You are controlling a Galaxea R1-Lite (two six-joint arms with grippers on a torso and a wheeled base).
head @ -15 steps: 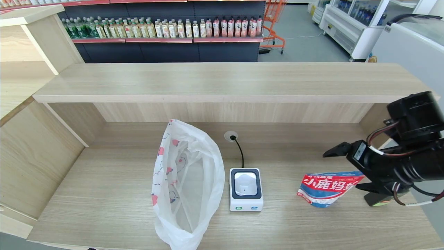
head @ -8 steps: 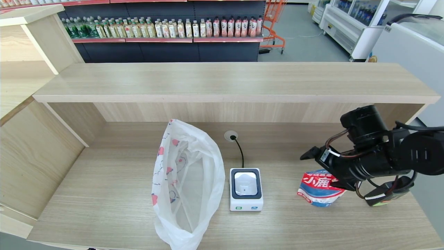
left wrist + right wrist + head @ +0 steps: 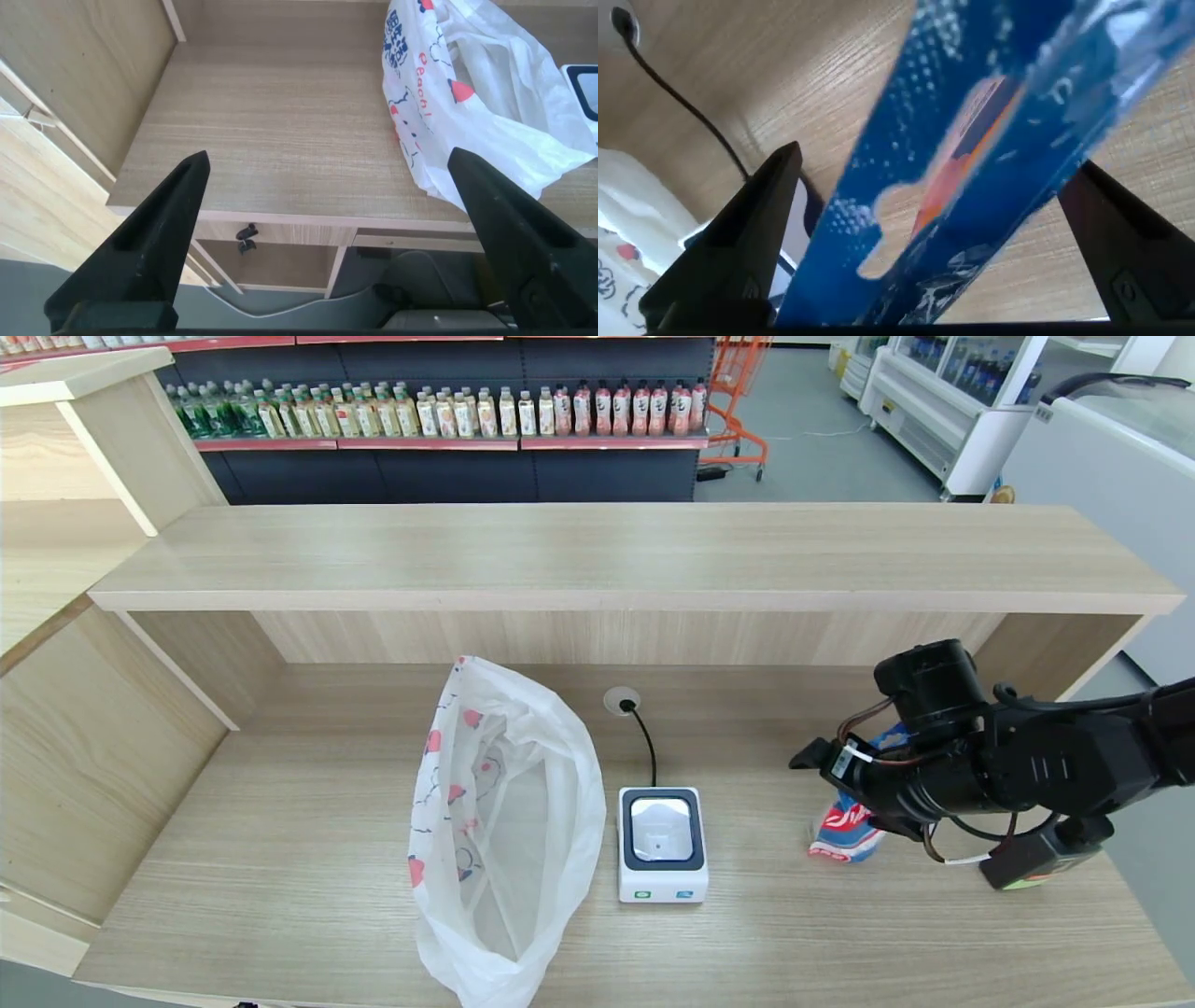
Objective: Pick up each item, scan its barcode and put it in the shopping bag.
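Head view: pouch [image 3: 840, 826] stands tilted on the bench [image 3: 280, 859], right of the scanner [image 3: 662, 845]; bag [image 3: 504, 821] to its left. Left wrist: left jaws wide, near the bag. Right wrist: right jaws wide, straddling the pouch.

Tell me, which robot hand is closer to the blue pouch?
Right. The right gripper has the blue pouch between its open fingers; the left gripper hangs far off, on the shopping bag's other side.

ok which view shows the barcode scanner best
The head view: the whole scanner sits unobstructed between shopping bag and pouch. The left wrist view catches one corner; the right wrist view shows its cable, a gripper finger blocking most of the body.
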